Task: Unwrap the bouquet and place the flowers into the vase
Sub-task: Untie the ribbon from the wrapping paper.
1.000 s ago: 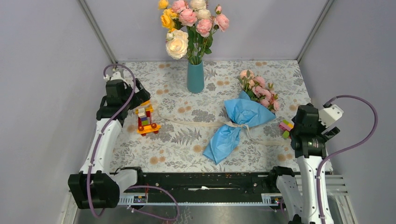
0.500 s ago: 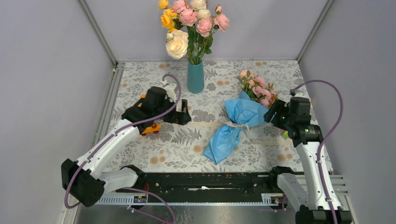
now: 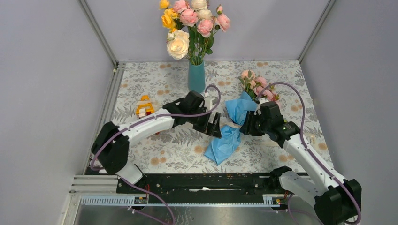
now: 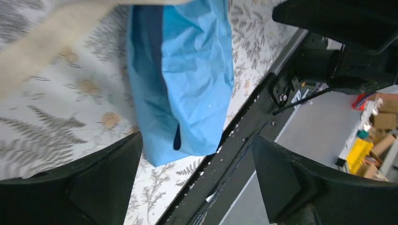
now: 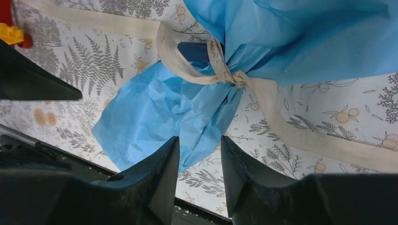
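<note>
Waist of bouquet partly hidden under right gripper from above, ribbon beside bouquet blurred at left wrist, toy left of bouquet partly behind left arm.

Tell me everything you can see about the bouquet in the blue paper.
The bouquet lies flat on the floral tablecloth, small pink roses pointing to the far right, stems hidden in crinkled light-blue paper with navy showing in the folds. A cream ribbon knots it at the waist, its ends trailing on the cloth.
</note>
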Available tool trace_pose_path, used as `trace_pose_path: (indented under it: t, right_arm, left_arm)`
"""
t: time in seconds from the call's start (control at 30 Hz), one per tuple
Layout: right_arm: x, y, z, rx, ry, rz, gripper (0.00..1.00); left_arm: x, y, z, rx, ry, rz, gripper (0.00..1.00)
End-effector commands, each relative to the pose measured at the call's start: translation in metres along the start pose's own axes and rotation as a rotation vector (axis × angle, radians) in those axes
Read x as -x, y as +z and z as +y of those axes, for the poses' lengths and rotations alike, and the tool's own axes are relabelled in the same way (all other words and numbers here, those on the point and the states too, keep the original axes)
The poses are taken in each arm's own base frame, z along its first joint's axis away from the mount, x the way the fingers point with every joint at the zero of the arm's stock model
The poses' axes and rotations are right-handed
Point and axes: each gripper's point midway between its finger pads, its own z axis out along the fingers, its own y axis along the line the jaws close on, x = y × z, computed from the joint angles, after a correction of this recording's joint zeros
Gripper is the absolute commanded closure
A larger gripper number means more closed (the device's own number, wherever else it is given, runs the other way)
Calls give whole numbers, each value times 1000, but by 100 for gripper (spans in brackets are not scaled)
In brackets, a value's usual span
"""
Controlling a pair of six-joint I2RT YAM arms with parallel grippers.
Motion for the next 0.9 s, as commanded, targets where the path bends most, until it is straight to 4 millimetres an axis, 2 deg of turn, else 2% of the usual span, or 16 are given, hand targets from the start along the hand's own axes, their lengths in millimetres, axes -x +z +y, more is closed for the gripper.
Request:
trace_pose_path:
  t: [0.0,0.2,0.33,0.53,0.6,0.87]
  right_arm:
    - [11,17,0,-36,-18,-42,57]
    - [7,34,-8,-101,-30,-31,59]
    - [8,40,-10,-112,-39,-31,61]
    - [12,49,-16,-153,-47,-40,64]
    - [11,53,-17,-159,-47,-30,66]
    - [10,59,-17,-159,-46,-19,67]
  left_arm:
    - [-7,20,-32,-137,-17,49,11]
    - [-18,34,-21,-93,-27,81,35]
    - [-22,38,-11,-44,-28,97,44]
    - [-25,39,3,35,-6,109,48]
    - [-26,40,4,35,-5,114,53]
    - [-33,45,-1,6,-5,147,83]
